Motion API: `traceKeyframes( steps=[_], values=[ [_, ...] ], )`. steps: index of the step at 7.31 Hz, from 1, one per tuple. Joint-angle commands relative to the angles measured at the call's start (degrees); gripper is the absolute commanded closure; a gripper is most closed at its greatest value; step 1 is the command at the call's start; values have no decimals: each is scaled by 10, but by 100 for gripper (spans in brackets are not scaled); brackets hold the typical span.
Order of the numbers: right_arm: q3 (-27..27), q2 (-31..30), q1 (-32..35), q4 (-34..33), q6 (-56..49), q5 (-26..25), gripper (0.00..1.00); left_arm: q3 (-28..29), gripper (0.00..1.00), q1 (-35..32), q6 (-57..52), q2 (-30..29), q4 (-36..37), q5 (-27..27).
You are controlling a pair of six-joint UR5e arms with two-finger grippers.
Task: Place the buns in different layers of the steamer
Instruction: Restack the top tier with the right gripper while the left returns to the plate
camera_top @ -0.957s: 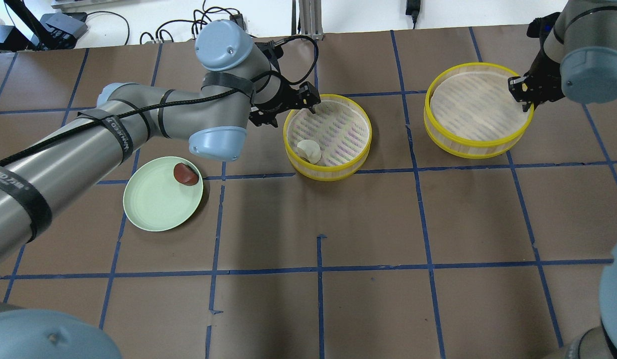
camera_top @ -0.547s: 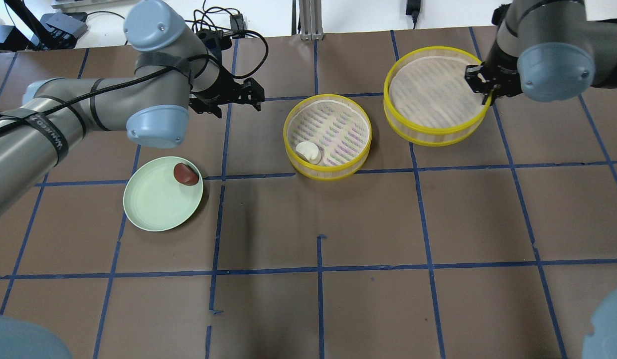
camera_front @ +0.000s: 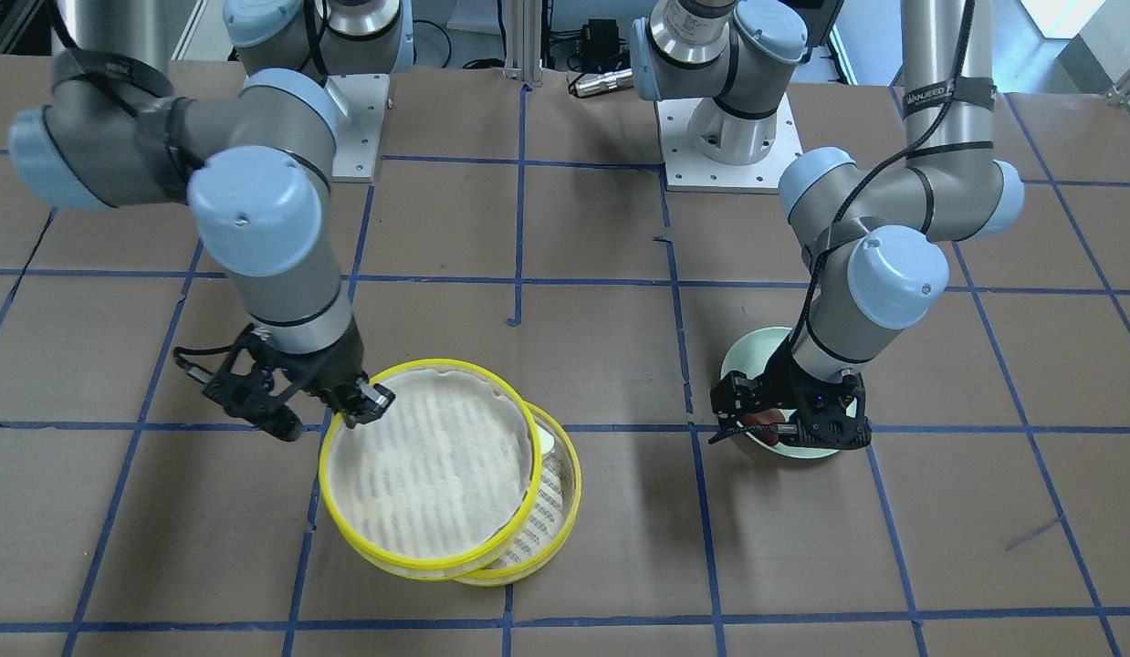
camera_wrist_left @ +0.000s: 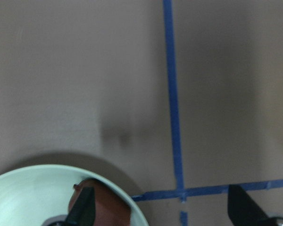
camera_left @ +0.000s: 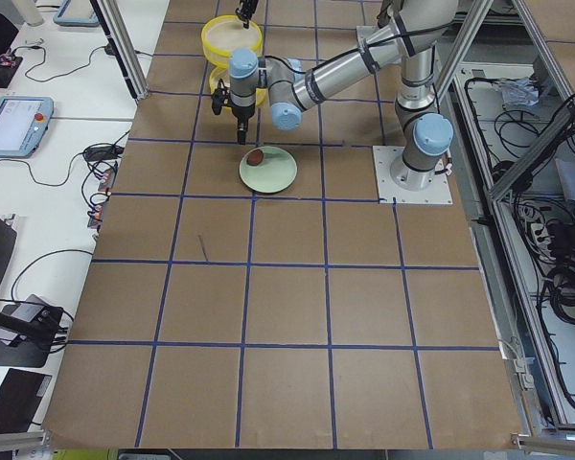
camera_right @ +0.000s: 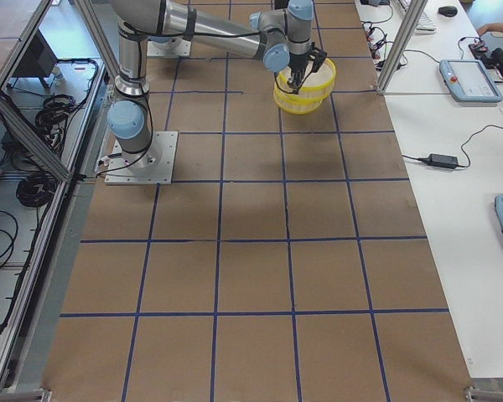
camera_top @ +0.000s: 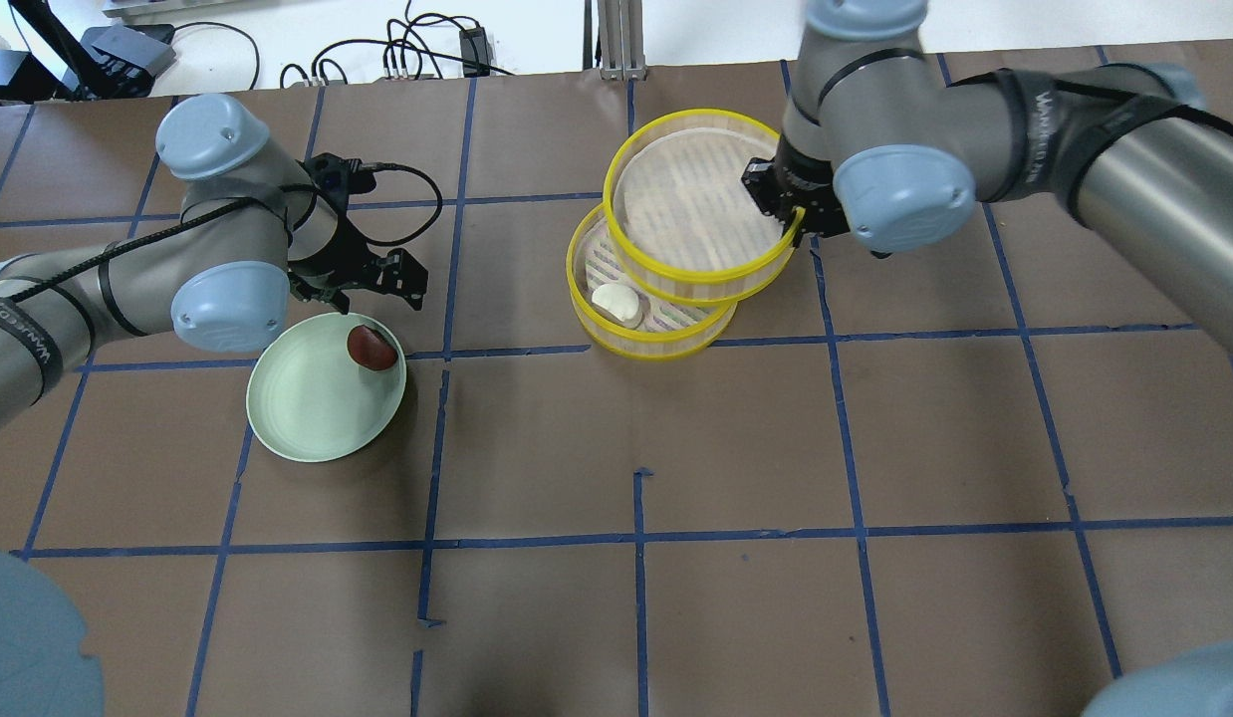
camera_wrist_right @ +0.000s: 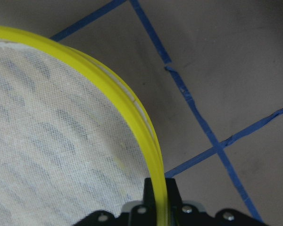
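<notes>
Half done: clamping upper layer (camera_top: 676, 199) in right end effector (camera_front: 360, 401) to cap white bun (camera_top: 617, 302); poising open left end effector (camera_top: 363, 289) over brown bun (camera_top: 370, 348).

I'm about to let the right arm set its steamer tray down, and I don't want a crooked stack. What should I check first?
1. Right gripper clamped on the upper tray rim: ok.
2. Upper tray centred over the lower tray: not ok, it is offset away from the robot and toward its right.
3. White bun lying inside the lower tray: ok.
4. Upper tray free of contents: ok.
5. Left gripper open and centred on the brown bun on the plate: open, but not centred; the bun sits by one finger.
</notes>
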State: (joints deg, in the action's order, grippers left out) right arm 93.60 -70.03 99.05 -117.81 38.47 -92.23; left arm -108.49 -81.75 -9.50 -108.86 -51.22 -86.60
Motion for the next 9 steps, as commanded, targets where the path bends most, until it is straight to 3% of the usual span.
traceKeyframes(
  steps=[1, 2, 4, 5, 6, 7, 9],
  values=[
    [5, 35, 33, -17, 28, -2, 92, -10, 0, 7, -4, -11, 2, -24],
    [5, 35, 34, -16, 29, 2, 92, -12, 0, 7, -5, -16, 2, -26],
    [4, 36, 34, -18, 28, -1, 92, -14, 24, 7, -4, -21, 3, -25],
    [4, 37, 33, -18, 29, -4, 92, -14, 43, 8, -6, -24, 3, -34],
    [2, 38, 33, -19, 28, -14, 92, -17, 84, 7, -3, -26, 3, -72],
    [4, 38, 33, -18, 22, -37, 92, -16, 98, 7, -3, -25, 4, -73],
    [5, 39, 33, -19, 26, -34, 91, -4, 98, 6, 4, -9, 9, -71]
  ],
)
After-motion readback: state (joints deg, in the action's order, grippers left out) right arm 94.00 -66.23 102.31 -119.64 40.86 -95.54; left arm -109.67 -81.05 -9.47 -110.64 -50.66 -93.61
